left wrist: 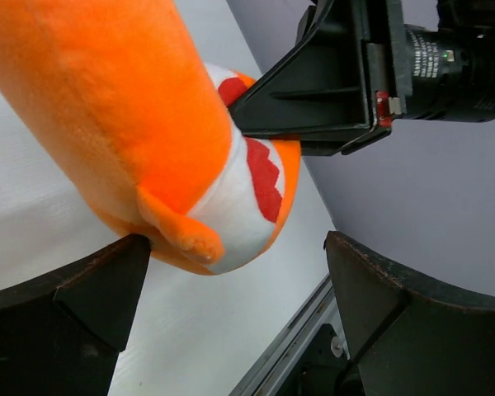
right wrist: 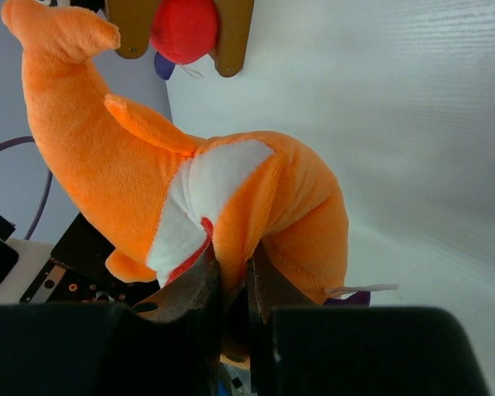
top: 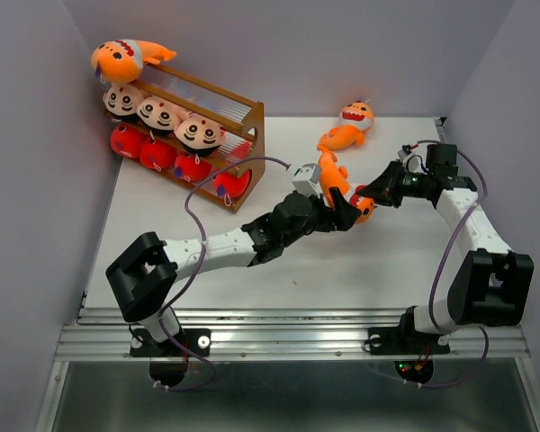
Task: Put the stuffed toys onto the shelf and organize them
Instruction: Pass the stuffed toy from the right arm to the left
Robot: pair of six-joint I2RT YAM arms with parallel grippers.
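An orange shark hangs above the table centre. My right gripper is shut on a fold of its head. My left gripper is open, its fingers wide apart just under the shark's body, one finger touching it. The brown shelf stands at the back left. It holds red sharks on the bottom tier, boy dolls on the middle tier and an orange shark on top. Another orange shark lies at the back of the table.
Grey walls close in the white table on the left, back and right. A metal rail runs along the near edge. The shelf's foot and a red toy show in the right wrist view.
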